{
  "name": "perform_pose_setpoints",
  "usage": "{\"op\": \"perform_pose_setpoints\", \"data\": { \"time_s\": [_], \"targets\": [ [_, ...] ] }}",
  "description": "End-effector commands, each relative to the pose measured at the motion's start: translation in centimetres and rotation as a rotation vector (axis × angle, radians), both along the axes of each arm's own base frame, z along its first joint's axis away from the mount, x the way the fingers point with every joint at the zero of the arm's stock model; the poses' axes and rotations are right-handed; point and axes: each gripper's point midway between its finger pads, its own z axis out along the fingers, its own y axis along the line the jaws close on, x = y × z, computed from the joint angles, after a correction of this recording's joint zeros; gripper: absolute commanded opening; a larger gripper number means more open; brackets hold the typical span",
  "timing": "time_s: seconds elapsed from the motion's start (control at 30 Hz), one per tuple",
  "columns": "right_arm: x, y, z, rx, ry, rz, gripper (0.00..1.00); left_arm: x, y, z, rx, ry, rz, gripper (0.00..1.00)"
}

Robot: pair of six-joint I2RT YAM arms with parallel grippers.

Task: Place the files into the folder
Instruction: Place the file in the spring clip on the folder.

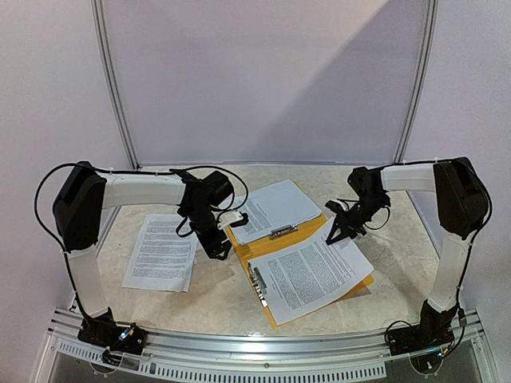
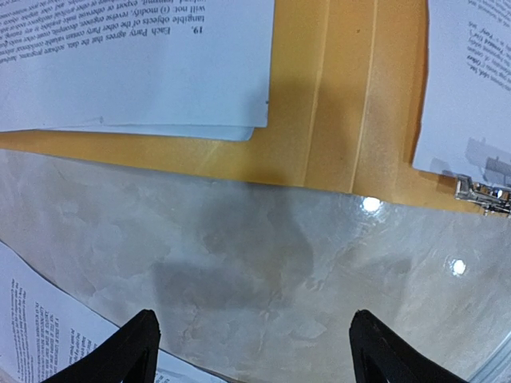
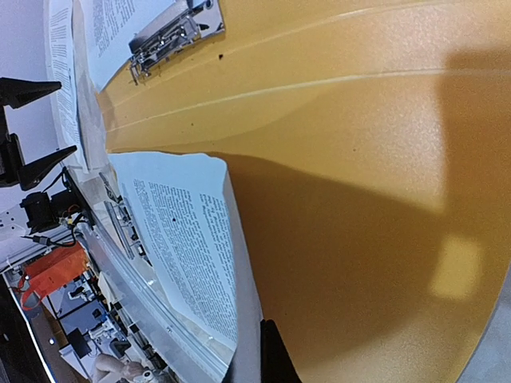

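Right claw pinches shut on the files; left claw gapes.

Top external: high behind the arm bases, looking down and forward over the whole table.
Left wrist: close above the table, facing down; folder fills the upper frame.
Right wrist: nearest of all, grazing along the folder surface.
Shared: folder and printed sheets, in all three views.
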Motion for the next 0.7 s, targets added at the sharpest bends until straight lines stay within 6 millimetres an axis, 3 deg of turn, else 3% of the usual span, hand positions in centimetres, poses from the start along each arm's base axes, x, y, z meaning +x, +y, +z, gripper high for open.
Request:
{"op": "perform_pose_setpoints", "data": {
  "time_s": [0.0,0.4,0.67],
  "targets": [
    [1.08,0.7,0.51,0.049,-0.023,-0.003,0.0,-0.51,-0.47,-0.15,0.007,0.004,-0.025,0.84],
    [1.92,1.17,0.98,0.07,-0.031,-0.03,0.0,-0.58,-0.39,-0.18,0.008,0.005,-0.025,0.84],
    [1.12,0.94,0.96,0.069,-0.019,-0.029,0.0,-0.54,-0.39,-0.17,0.009,0.003,-0.027,0.84]
  ]
}}
